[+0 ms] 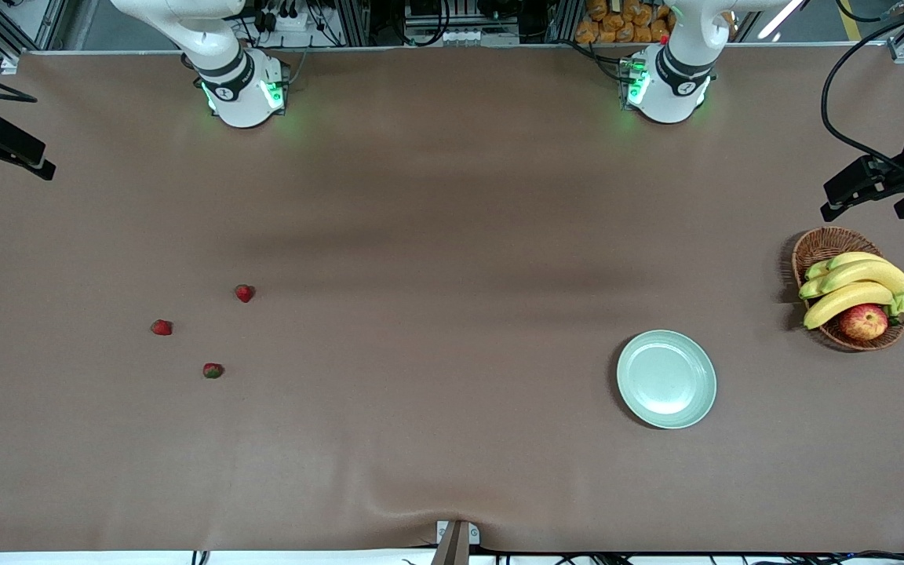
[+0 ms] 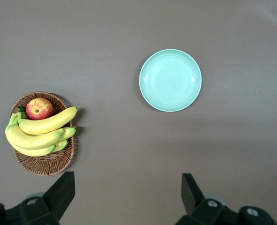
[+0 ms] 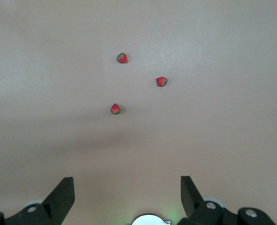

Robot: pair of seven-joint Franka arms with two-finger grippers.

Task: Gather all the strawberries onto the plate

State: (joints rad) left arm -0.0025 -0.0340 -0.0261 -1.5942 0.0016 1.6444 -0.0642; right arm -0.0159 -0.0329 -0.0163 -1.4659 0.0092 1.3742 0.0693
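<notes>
Both my grippers hang high with fingers spread, holding nothing: right gripper (image 3: 126,197) over three tiny red strawberries (image 1: 245,293) near its end, left gripper (image 2: 128,197) waiting over the shiny mint-green round plate (image 1: 666,379). I should descend vertically, straddling one berry, pinching gently.

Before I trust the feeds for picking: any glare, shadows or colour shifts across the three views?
Front view: broad soft shadow bands across the table, mild sheen on the plate, strawberries sharp. Left wrist view: even light, cloth looks greyer, plate bluer. Right wrist view: washed-out, pinkish, faint shadow band near the strawberries.
</notes>
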